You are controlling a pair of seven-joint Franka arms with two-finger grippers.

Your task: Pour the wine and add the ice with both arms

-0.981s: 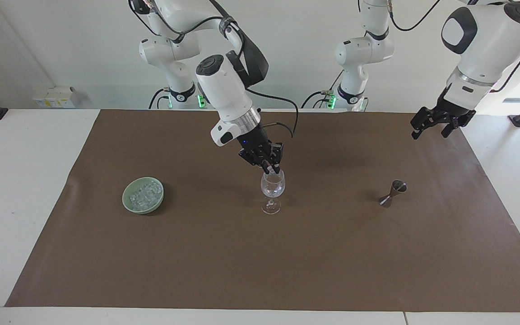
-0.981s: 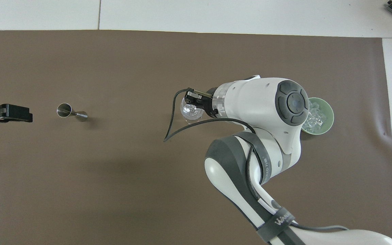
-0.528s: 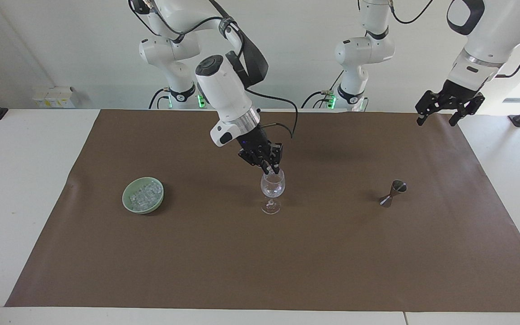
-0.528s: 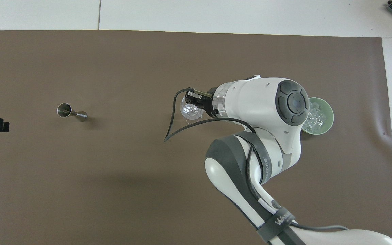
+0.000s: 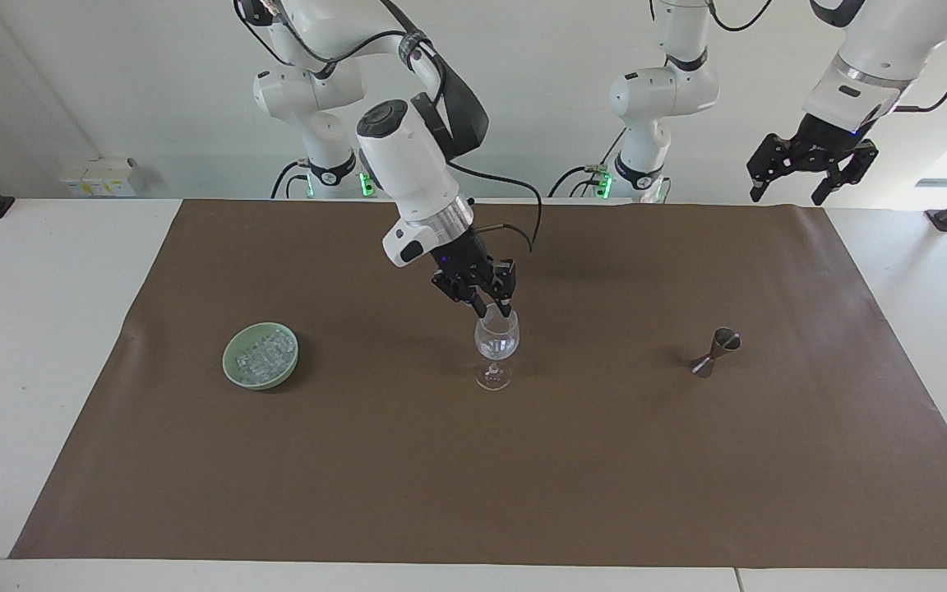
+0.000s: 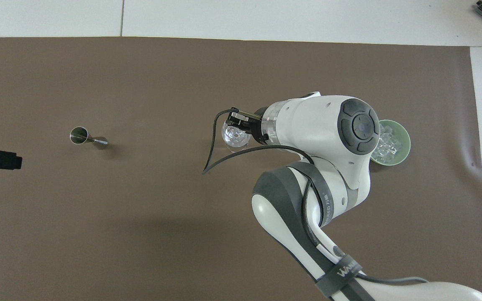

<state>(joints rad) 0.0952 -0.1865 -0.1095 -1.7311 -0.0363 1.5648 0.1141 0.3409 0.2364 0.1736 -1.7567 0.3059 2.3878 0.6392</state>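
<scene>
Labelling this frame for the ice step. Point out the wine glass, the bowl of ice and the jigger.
wine glass (image 5: 496, 339): facing view, on the cup's wall.
bowl of ice (image 5: 235, 374): facing view, on the green rim farthest from the robots.
jigger (image 5: 713, 353): facing view, on its narrow waist.

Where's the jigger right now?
The jigger lies on the brown mat toward the left arm's end, level with the wine glass.

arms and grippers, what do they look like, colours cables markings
Both arms are glossy white with rounded jointed segments, dark grey caps and silver wrist rings. The right arm has a grey strap lettered in white and loose black cables. The right gripper and left gripper are black and pronged. Green lights glow at the bases.
</scene>
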